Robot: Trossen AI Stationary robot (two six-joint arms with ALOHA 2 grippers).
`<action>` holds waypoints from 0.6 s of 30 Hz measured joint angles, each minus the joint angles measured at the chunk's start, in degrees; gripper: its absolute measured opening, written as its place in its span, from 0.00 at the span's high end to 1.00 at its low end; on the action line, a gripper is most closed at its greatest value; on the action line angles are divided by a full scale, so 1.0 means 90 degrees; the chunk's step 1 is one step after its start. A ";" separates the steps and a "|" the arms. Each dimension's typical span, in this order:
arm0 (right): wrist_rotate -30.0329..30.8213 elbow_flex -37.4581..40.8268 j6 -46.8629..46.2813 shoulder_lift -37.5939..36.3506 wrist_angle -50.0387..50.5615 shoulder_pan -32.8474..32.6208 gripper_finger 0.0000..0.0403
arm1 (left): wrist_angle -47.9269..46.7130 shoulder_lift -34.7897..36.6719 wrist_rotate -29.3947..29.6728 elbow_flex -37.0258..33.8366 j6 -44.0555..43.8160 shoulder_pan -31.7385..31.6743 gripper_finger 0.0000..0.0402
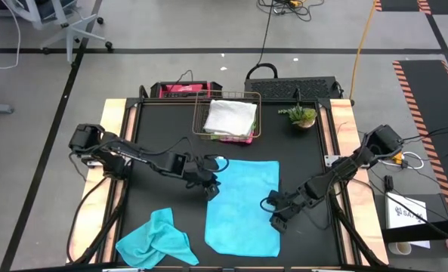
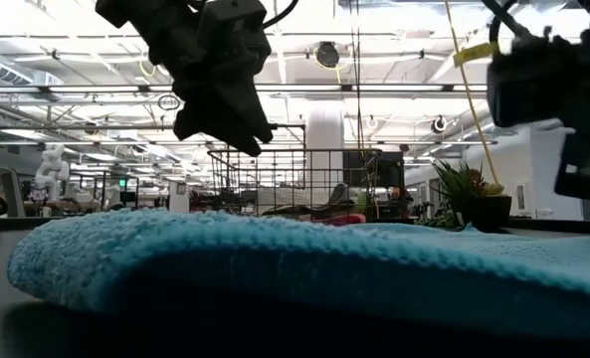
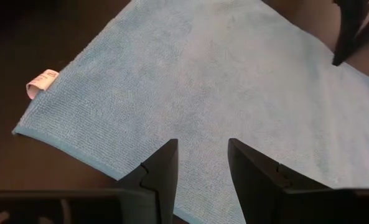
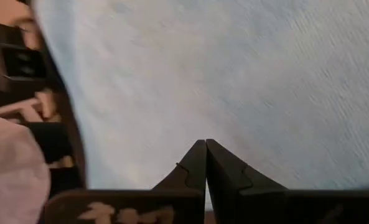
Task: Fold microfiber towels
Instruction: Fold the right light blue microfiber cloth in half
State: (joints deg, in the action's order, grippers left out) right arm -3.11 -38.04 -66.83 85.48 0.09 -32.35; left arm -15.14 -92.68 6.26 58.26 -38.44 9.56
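Looking down from the high view, a turquoise towel (image 1: 242, 204) lies flat mid-table, the left gripper (image 1: 211, 183) at its left edge and the right gripper (image 1: 276, 211) at its right edge. The left wrist view shows fingers (image 3: 162, 171) apart, empty, above the cloth. The right wrist view shows fingers (image 4: 218, 171) pressed together.

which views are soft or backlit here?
Low view: bright ceiling lights behind, so the left gripper is a near silhouette and the near turquoise towel is soft. Right wrist view: the towel is washed out and blurred. Left wrist view: weave crisp.
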 joint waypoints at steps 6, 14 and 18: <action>-0.0005 0.0000 -0.0002 0.0006 0.0928 -0.0232 1.00 | 0.0002 0.0000 -0.0008 0.0000 -0.0254 0.0035 0.64; 0.0014 -0.0036 0.0000 -0.0026 0.1999 -0.0453 1.00 | 0.0004 0.0000 -0.0002 0.0000 -0.0336 0.0111 0.64; 0.0005 -0.0017 -0.0002 -0.0085 0.1881 -0.0451 1.00 | 0.0005 0.0000 0.0002 0.0000 -0.0454 0.0114 0.64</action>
State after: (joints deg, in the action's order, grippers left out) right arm -3.07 -38.19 -66.85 84.72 17.01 -36.41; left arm -15.09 -92.68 6.28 58.26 -42.52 10.59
